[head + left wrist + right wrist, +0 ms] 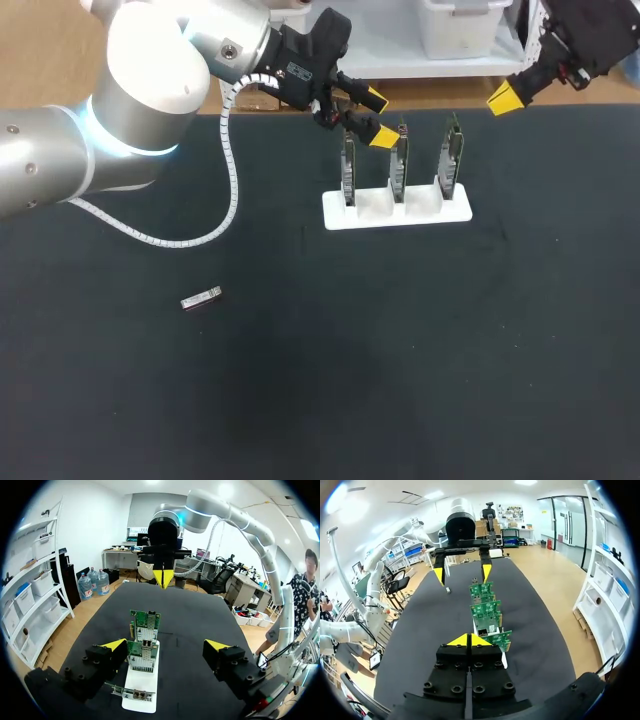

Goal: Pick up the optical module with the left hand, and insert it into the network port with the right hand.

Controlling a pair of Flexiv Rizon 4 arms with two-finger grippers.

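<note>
Only black tabletop (430,380), white card rack (372,214), optical module (201,298) well apart.

Fixed high behind, looking down over the dark surface (400,380). From the left wrist, low and near the card rack (145,680), facing the right claw (163,578); from the right wrist, facing back toward the left claw (462,574). Sharing the card rack across all three.
</note>
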